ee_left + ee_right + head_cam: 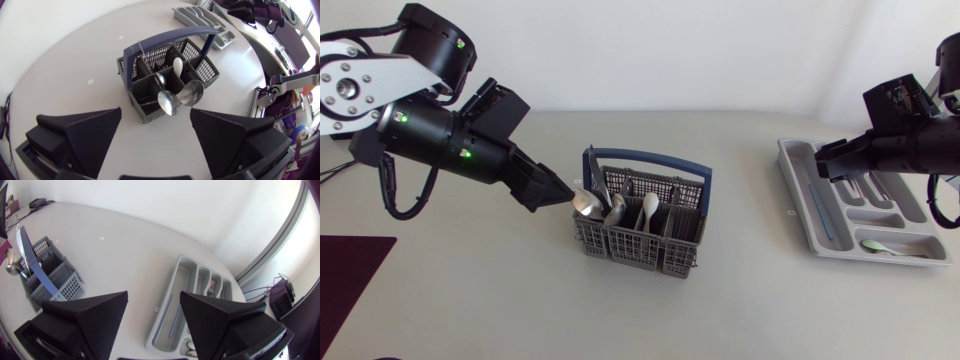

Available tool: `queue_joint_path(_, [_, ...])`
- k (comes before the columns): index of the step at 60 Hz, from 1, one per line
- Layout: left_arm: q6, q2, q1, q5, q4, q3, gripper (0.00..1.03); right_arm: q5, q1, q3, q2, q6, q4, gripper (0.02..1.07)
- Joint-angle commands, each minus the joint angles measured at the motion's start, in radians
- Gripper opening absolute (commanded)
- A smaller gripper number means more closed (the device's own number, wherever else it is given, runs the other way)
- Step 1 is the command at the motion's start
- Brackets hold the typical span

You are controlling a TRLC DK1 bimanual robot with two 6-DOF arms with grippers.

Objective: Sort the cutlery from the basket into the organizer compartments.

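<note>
Spread wide, the left jaws are hovering just left of the basket (640, 242), whose spoons (172, 100) are leaning bowl-up straight ahead; the right jaws, also spread, are hanging over the organizer (810, 210).

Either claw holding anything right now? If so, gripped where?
Nothing is held. The left claw is open, just short of the spoons standing in the basket. The right claw is open and empty over the organizer.

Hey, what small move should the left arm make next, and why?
Probably ease the left gripper forward and close on the nearest metal spoon in the basket: its fingers stand open and empty, the spoon's bowl just ahead.
</note>
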Motion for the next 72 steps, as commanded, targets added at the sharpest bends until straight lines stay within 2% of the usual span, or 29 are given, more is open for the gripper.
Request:
queue_joint_path(1, [-0.077, 0.048, 0.015, 0.021, -0.019, 0.037, 0.93, 0.028, 0.041, -0.028, -0.016, 0.038, -0.017, 0.78])
queue_joint_path(9, [-0.159, 0.074, 0.002, 0.043, -0.018, 0.04, 0.89, 0.041, 0.068, -0.028, -0.024, 0.051, -0.027, 0.78])
queue_joint_path(19, [-0.203, 0.095, -0.03, 0.041, -0.013, 0.057, 0.85, 0.048, 0.078, -0.034, -0.022, 0.051, -0.025, 0.78])
queue_joint_path(30, [-0.223, 0.138, -0.054, 0.06, -0.019, 0.083, 0.63, 0.048, 0.078, -0.044, -0.022, 0.051, -0.017, 0.78])
queue_joint_path(35, [-0.228, 0.156, -0.054, 0.07, -0.03, 0.089, 0.58, 0.048, 0.078, -0.047, -0.022, 0.049, -0.016, 0.78])
queue_joint_path(38, [-0.229, 0.163, -0.051, 0.076, -0.033, 0.089, 0.47, 0.049, 0.078, -0.047, -0.022, 0.047, -0.014, 0.78])
queue_joint_path(47, [-0.237, 0.179, -0.048, 0.096, -0.041, 0.088, 0.3, 0.048, 0.078, -0.049, -0.022, 0.046, -0.013, 0.78])
queue_joint_path(65, [-0.231, 0.215, -0.068, 0.144, -0.064, 0.108, 0.07, 0.049, 0.078, -0.058, -0.027, 0.044, -0.008, 0.78])
queue_joint_path(72, [-0.226, 0.219, -0.082, 0.152, -0.064, 0.12, 0.03, 0.049, 0.078, -0.063, -0.03, 0.043, -0.008, 0.78])
